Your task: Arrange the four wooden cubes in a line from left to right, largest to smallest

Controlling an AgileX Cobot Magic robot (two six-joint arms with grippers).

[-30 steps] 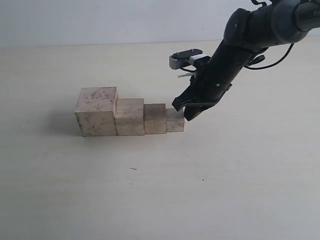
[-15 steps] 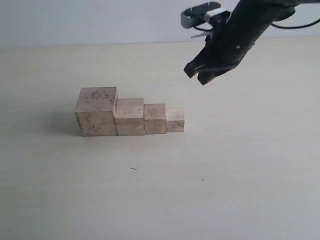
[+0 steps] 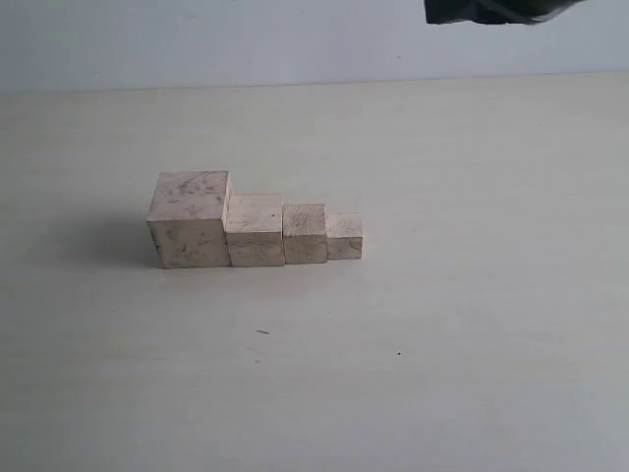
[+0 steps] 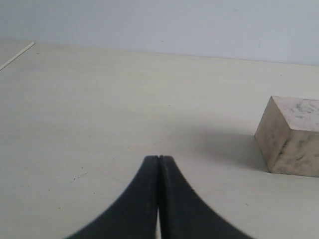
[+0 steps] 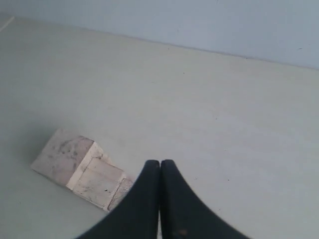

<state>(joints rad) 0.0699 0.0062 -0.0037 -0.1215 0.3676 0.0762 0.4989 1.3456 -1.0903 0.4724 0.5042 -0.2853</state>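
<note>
Wooden row: four pale beige cubes with dark smudges stand on the table [image 3: 462, 295] in one straight line. In the exterior view they step down in size from left to right, each touching its neighbour.
left gripper [image 4: 159, 160]: the black fingers meet at the tips with nothing between them. It hangs low over bare tabletop, and the big block lies ahead and off to one side, well apart from it.
largest cube [image 3: 192, 218]: left end of the row, upright, its top face heavily speckled; it casts a soft shadow to its left.
second cube [image 3: 256, 229]: pressed against the largest, and shorter than it.
third cube [image 3: 305, 233]: between the second and the last, touching both.
smallest cube [image 3: 344, 236]: right end of the row, the lowest step.
right arm [image 3: 491, 10]: only a dark piece shows at the top edge of the exterior view, right of the row and high above it.
right gripper [image 5: 160, 165]: fingers pressed together, holding nothing. Its camera looks down on the row from well above, and the far end of the row is hidden behind the fingers.
tabletop: pale and matte, with a few tiny dark specks in front of the row.
wall [image 3: 197, 39]: plain pale blue-grey behind the table.
</note>
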